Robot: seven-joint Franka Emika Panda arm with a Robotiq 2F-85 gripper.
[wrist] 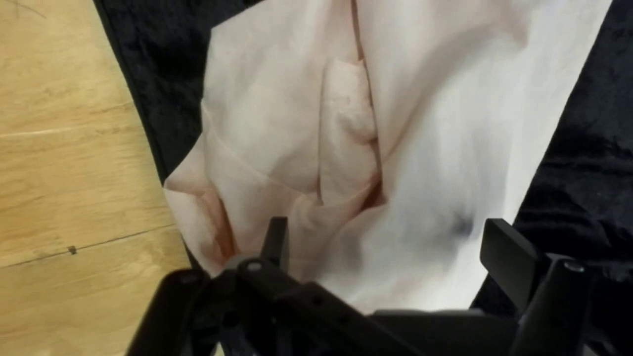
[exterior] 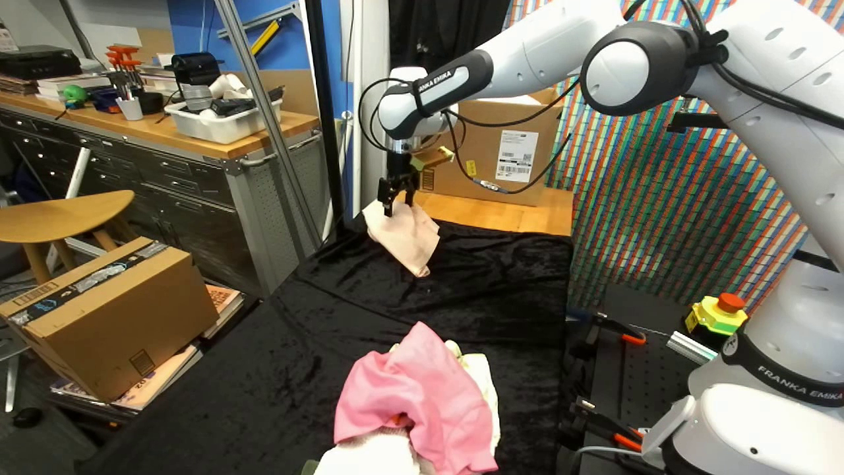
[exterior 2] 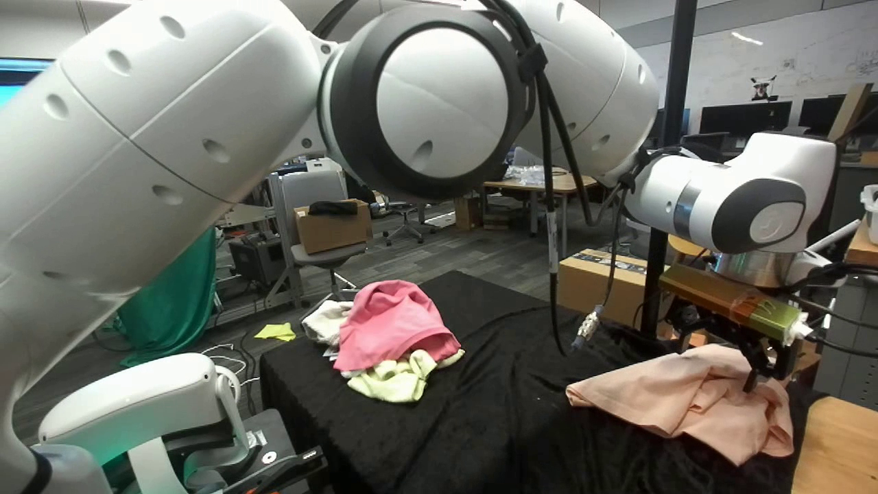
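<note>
A crumpled peach cloth [exterior: 412, 241] lies on the black cloth-covered table [exterior: 264, 369], close to its far edge. Right over it is my gripper [exterior: 399, 206], pointing down, jaws wide apart. The wrist view shows folds of the peach cloth [wrist: 277, 113] passing beneath and between the two black fingers [wrist: 507, 257], which are not pinched on it. Whether the fingertips touch the fabric I cannot tell. Well away from the gripper, a pink cloth [exterior 2: 394, 319] is heaped with a yellow-green cloth [exterior 2: 394, 381] and a white cloth [exterior 2: 326, 322].
Bare wood [wrist: 64, 173] borders the black cover beside the peach cloth. A large cardboard box [exterior: 484, 158] stands behind the gripper. Another cardboard box [exterior: 112, 316] sits off the table's side, near a metal post [exterior: 267, 112]. An emergency stop [exterior: 717, 313] is by the arm's base.
</note>
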